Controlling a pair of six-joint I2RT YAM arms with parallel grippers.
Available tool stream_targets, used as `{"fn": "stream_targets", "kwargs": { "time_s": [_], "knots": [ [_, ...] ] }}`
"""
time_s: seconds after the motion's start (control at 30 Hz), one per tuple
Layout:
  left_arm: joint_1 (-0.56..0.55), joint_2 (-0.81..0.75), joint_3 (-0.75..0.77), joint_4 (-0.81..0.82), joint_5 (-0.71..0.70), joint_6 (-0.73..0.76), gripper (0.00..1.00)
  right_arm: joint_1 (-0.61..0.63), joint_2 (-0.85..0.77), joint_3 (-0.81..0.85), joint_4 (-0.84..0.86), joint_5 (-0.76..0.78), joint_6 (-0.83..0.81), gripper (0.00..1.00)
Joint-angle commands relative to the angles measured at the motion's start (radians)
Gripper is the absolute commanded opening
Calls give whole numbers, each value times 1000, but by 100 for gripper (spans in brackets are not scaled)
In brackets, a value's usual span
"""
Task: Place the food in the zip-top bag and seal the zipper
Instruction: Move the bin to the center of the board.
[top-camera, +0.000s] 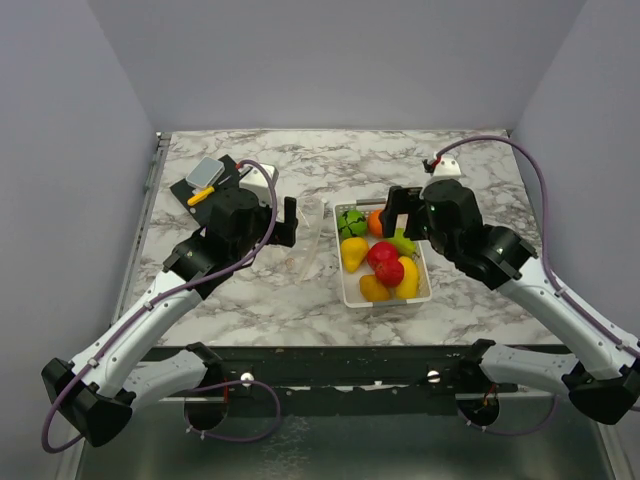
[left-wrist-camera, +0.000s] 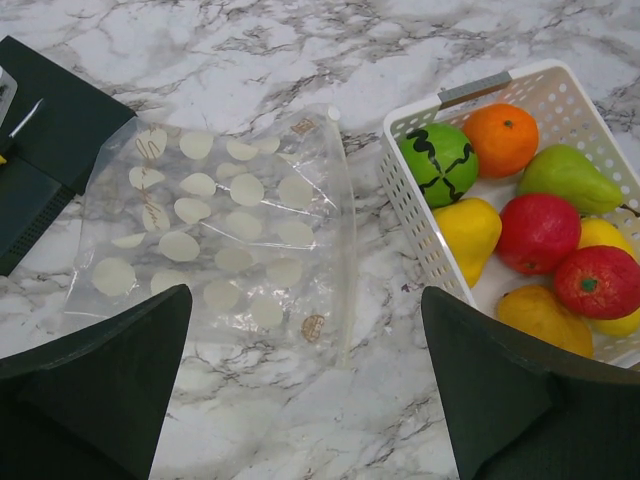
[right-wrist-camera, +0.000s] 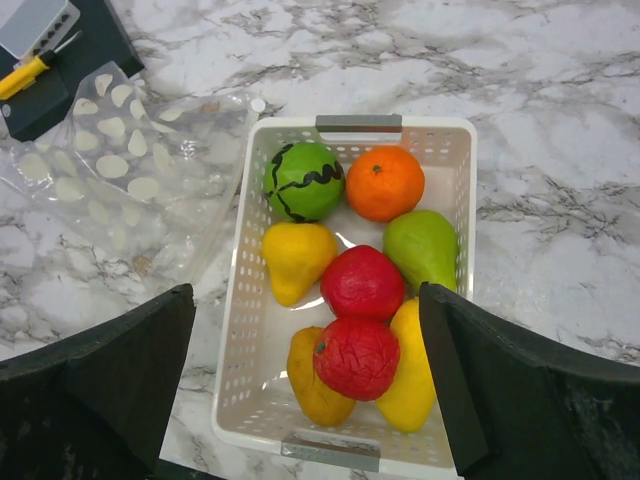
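Status: nothing bagged | left tool (top-camera: 291, 222) spread over flat zip-top bag (left-wrist-camera: 215, 235) | right tool (top-camera: 397, 212) spread over fruit tray (right-wrist-camera: 240, 325) | advice: open bag before carrying toy orange (right-wrist-camera: 384, 183).

8 toy fruits (right-wrist-camera: 362, 283) in tray (right-wrist-camera: 238, 335), bag (left-wrist-camera: 215, 230) alongside

open room above bag (left-wrist-camera: 220, 230), tray (right-wrist-camera: 235, 330) walls hem crowded fruit (right-wrist-camera: 360, 285)

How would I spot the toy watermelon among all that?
Find the white tray on the marble table. In its far-left corner, beside the orange, sits the watermelon. It is the only round green fruit with wavy black stripes.
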Motion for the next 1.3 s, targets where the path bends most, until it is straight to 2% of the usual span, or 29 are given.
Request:
{"fn": "stream_targets", "kwargs": {
  "time_s": [0.0,0.33,0.5,0.93,1.27],
  "knots": [
    [-2,-2,26,-54,-23,8,99,4,24,7,-52,-63,41,100],
    [-2,-13,17,-75,-46,4,99,4,46,-54,24,-284,-26,99],
    [-2,-23,-1,-81,-59,3,99,6,99,-48,21,-319,-16,96],
    [-2,-66,-33,-79,-62,2,99,108,268,-4,7,-247,67,85],
    [-2,-80,-60,-84,-52,15,99,127,451,113,-65,-161,120,75]
  ]
}}
